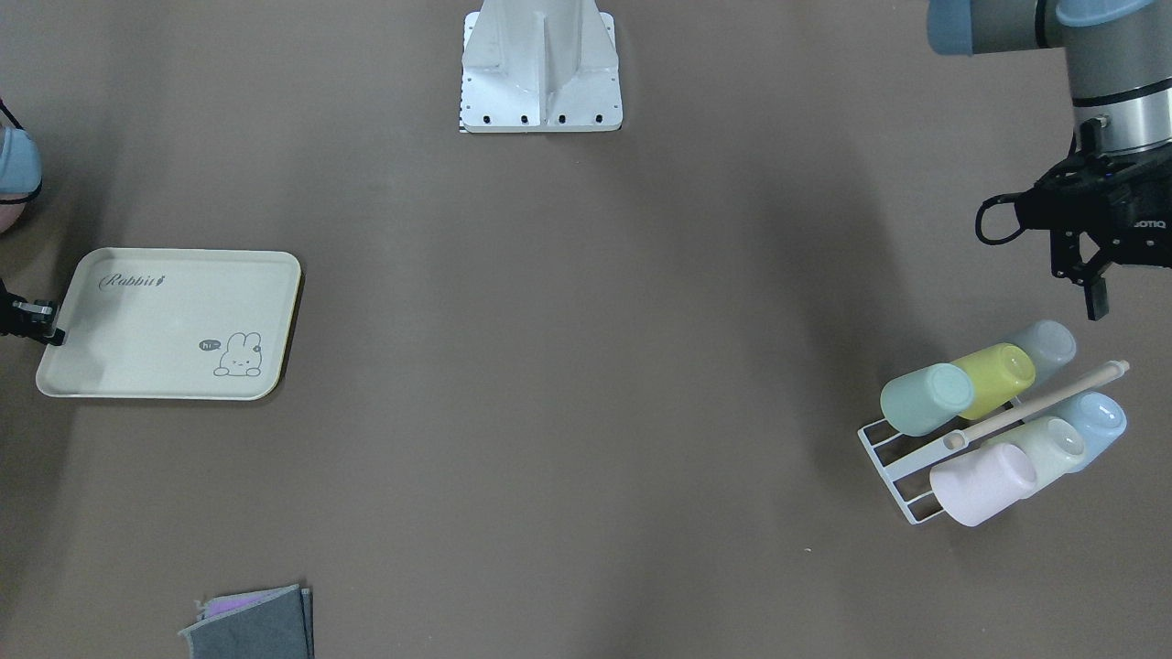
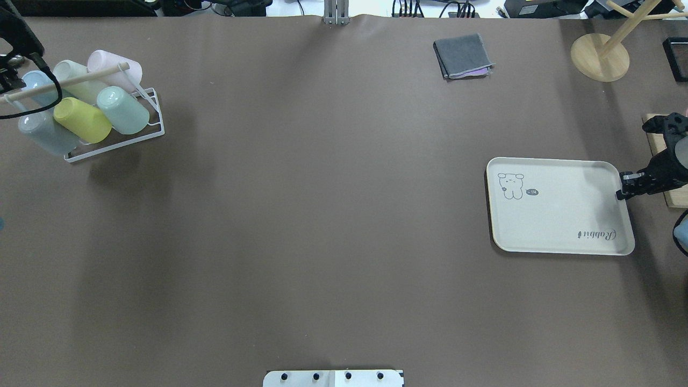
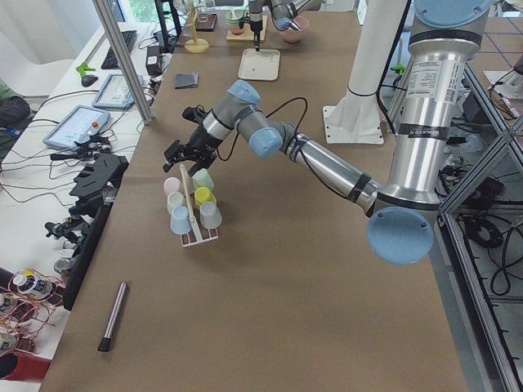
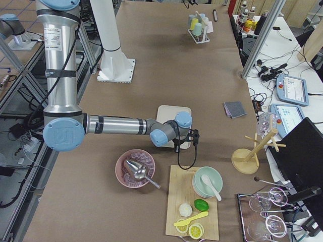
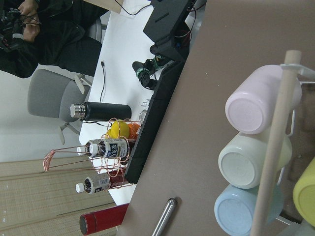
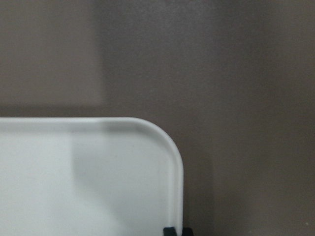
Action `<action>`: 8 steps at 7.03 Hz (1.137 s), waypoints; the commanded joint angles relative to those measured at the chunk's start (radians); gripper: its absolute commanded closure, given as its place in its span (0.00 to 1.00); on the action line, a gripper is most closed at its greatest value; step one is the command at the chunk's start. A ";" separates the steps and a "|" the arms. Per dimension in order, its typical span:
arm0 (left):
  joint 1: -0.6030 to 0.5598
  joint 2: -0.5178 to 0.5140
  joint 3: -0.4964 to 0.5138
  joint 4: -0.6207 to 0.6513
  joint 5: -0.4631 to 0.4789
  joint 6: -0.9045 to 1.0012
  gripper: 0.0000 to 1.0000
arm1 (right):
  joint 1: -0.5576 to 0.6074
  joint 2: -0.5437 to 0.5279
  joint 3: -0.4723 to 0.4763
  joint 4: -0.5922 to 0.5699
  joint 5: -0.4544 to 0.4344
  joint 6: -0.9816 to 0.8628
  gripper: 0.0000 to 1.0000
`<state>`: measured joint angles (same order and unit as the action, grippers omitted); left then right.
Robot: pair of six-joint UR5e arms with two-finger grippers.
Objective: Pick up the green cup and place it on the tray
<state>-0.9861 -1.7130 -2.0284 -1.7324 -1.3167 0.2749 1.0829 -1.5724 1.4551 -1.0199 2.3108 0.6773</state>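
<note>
The cream tray bears the script word "Rabbit" in the corner nearest the right gripper. Farther from that gripper, a small dark bubble reads "hi". The left gripper has "OTIQ" on its body.

My left arm reaches far out along the surface, elbow sharply bent. Its wrist is bent so that the left hand points downward at a slant and hangs in the air, with its two fingers standing apart. My right arm stretches out almost level, the forearm low over the surface. Its wrist turns the right hand downward. The fingertips sit close together, down near the surface, and they are clamped on the tray's rim.
</note>
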 commanded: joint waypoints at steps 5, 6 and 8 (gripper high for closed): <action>0.154 -0.074 0.002 0.135 0.267 0.371 0.01 | 0.023 0.256 0.011 -0.089 0.203 0.076 1.00; 0.225 -0.080 0.010 0.170 0.365 0.421 0.01 | -0.003 0.297 0.005 -0.086 0.203 0.076 1.00; 0.329 -0.117 0.034 0.287 0.488 0.470 0.01 | -0.113 0.420 -0.009 -0.079 0.190 0.204 1.00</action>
<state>-0.7198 -1.8042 -2.0081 -1.5165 -0.9071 0.7038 1.0392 -1.2202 1.4517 -1.1051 2.5072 0.8076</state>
